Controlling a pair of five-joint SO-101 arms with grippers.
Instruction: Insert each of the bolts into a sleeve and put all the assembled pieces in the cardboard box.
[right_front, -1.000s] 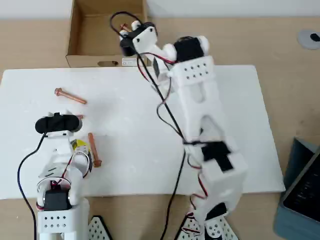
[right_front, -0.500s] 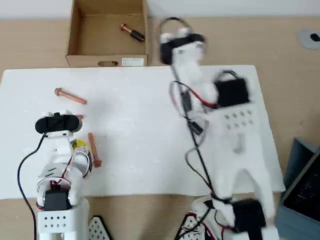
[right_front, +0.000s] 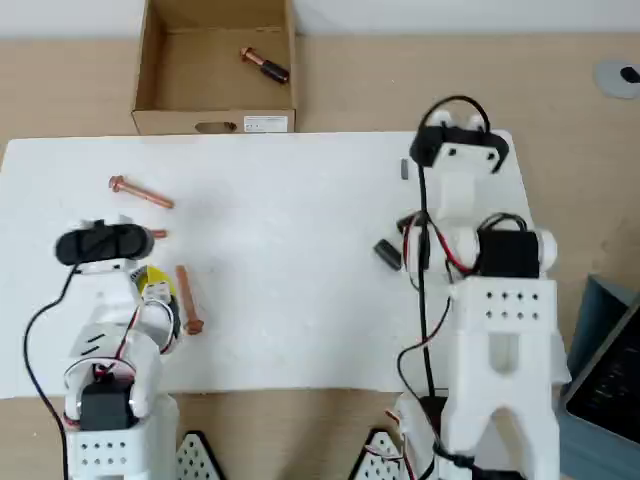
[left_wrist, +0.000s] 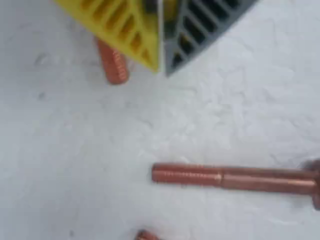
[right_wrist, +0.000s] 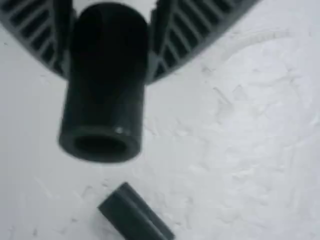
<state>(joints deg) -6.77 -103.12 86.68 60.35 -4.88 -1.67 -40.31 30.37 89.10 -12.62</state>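
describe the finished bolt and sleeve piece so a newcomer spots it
Find the cardboard box beyond the white mat. Inside, near its right wall, lies the assembled piece: a copper bolt wearing a black sleeve, unlike the bare bolts on the mat.

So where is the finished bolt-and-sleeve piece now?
In the high view, the bolt-and-sleeve piece lies inside the cardboard box, near its right wall.

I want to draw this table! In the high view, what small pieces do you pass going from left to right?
Far bolt → near bolt → assembled piece in the cardboard box → black sleeve.
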